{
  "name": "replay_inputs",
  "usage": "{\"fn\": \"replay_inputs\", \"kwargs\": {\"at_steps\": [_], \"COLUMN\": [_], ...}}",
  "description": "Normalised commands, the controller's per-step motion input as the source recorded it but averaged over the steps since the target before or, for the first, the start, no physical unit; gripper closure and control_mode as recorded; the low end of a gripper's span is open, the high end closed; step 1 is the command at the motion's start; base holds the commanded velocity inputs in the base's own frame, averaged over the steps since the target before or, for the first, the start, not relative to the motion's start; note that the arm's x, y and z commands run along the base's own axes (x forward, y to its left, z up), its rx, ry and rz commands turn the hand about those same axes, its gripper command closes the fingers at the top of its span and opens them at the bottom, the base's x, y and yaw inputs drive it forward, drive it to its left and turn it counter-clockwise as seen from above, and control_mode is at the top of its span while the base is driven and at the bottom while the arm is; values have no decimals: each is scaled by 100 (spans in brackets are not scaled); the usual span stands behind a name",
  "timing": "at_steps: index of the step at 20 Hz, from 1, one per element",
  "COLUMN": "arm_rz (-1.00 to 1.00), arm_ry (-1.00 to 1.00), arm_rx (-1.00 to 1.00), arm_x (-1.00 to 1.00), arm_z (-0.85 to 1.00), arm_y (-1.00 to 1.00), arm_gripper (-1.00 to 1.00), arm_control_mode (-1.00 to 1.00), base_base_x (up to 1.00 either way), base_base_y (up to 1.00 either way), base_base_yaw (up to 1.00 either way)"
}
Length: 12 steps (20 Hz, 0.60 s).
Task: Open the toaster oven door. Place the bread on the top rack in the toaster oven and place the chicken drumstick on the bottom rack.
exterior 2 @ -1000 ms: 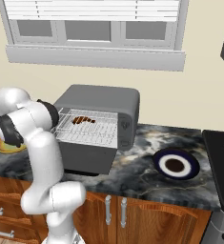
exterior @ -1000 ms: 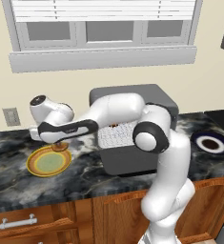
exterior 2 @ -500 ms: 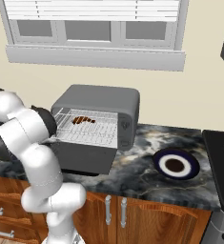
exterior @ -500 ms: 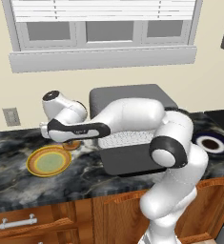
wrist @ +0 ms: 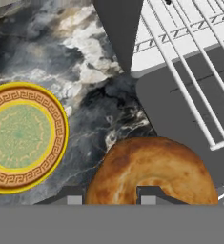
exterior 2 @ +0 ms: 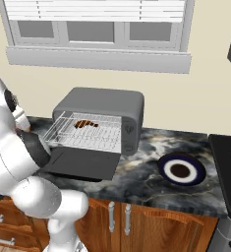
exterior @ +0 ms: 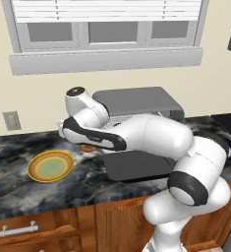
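1. Against the earlier frames, the arm (exterior: pixel 151 138) has swung right: a second ago its hand hung over the plate (exterior: pixel 50 166); now it sits between the plate and the door (exterior: pixel 136 165), with the elbow bulking low at the right of the left base view.
2. The bread (wrist: pixel 154 171) has come along with the hand; it shows in the left base view as a tan sliver (exterior: pixel 89 147) under the wrist, just left of the door's edge.
3. The plate is yellow-rimmed with a green centre and a brown key-pattern ring; nothing lies on it, and it rests on the counter (exterior: pixel 18 182) left of the oven (exterior 2: pixel 104 106).
4. No brand, label or writing can be read on the oven, the plate or anything else.
5. The gripper (wrist: pixel 108 196) has its jaws clamped on the bread, the two dark tips pressed into its near edge in the hand view.
6. The bread is a round, golden-brown bun with a darker, mottled crust; it hangs above the marbled counter beside the door's corner.
7. The door lies flat, fully down. A wire rack (exterior 2: pixel 85 133) is pulled out over it.
8. The drumstick (exterior 2: pixel 85 124), dark reddish-brown, lies beneath that rack, inside the oven mouth.
9. Further right, a dark-rimmed dish (exterior 2: pixel 181 170) with a white ring sits on the counter.
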Motion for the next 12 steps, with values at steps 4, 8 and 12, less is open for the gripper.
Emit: {"fn": "replay_inputs", "kwargs": {"at_steps": [4,8,12], "arm_rz": [1,4,7], "arm_ry": [0,0,0], "arm_rx": [2,1,1], "arm_x": [0,13,22], "arm_z": [15,10,10], "arm_y": [-60,-59,-56], "arm_gripper": [100,100,100], "arm_control_mode": [-100,-100,-100], "base_base_x": [0,0,0], "base_base_y": [0,0,0], "base_base_yaw": [0,0,0]}}
